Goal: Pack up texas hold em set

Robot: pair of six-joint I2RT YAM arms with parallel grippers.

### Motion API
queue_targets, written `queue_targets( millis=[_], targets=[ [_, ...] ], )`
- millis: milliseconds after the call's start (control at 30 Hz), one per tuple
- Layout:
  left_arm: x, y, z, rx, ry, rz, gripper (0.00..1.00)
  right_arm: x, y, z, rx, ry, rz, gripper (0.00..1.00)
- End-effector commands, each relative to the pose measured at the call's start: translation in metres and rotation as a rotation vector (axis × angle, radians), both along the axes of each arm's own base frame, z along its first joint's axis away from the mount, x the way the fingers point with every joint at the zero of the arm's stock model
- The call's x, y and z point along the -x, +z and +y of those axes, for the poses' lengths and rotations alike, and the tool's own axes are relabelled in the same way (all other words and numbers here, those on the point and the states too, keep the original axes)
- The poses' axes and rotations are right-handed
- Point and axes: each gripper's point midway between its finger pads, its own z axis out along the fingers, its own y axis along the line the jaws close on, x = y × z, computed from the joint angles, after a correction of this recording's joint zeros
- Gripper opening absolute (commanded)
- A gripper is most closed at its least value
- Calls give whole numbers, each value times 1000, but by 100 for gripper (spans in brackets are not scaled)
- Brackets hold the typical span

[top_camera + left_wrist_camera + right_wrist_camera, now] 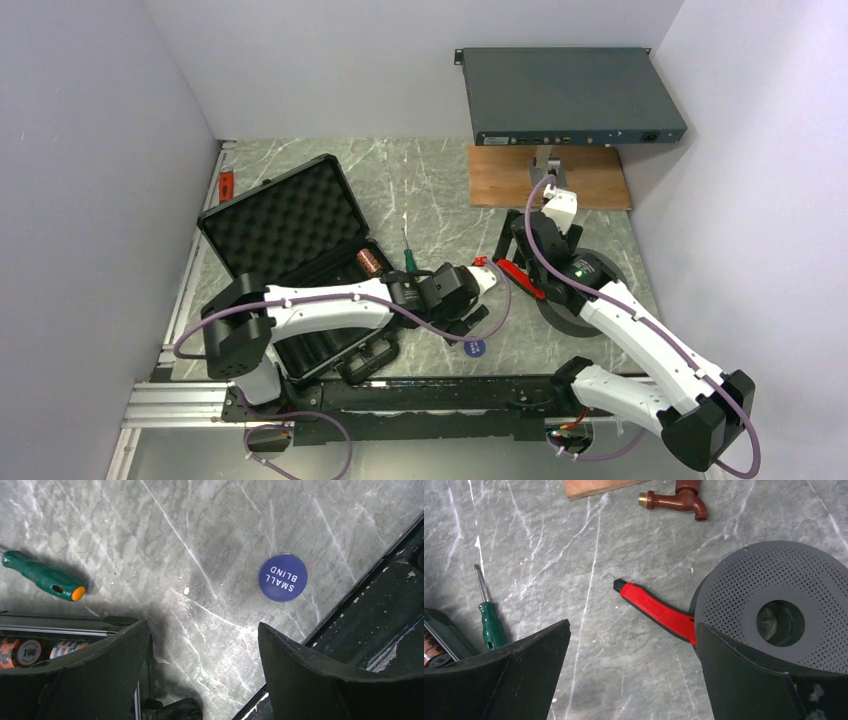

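Briefcase (285, 215): open on the left half of the table (420, 180); lid tilted back with its foam showing; base nearer the arms, partly hidden under the left arm.

Chip stack (372, 262): lies in the base at the end nearest the table's middle; in the left wrist view an orange chip marked "100" sits beside a blue-and-orange striped one.

Blue button (283, 577): flat on the marble outside the case, near the table's front edge; face up, lettering reads "SMALL BLIND".

Left gripper (202, 624): jaws spread wide, nothing between them; marble and a bit of the case show in the gap; the button lies beyond the right-hand finger, apart from it (not touching).

Right gripper (631, 625): jaws fully spread, nothing grasped; it hangs over the right half of the table.

Other items:
- green-handled screwdriver (408, 255): on the marble just beside the case's right end
- red utility knife (656, 612): its rear end touches or slips under the rim of the grey perforated disc (774, 595); I cannot tell which
- brown tap (679, 500): lies beside the wooden board (550, 178) at the back
- grey equipment box (570, 95): raised on a stand over the board
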Motion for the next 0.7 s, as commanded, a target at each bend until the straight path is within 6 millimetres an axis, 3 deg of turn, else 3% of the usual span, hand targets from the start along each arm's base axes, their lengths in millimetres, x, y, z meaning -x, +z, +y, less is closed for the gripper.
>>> queue_targets(
  millis=[0,300,667],
  targets=[
    [3,4,-23,36,-21,-4,86,-4,29,-11,-7,-49,-81,100],
    [16,-26,-32,-40,-18,50,82,-4,25,-15,4,-60,-82,100],
    [35,-46,-56,-64,-78,75,83,-3,14,-14,2,-52,-60,100]
  ],
)
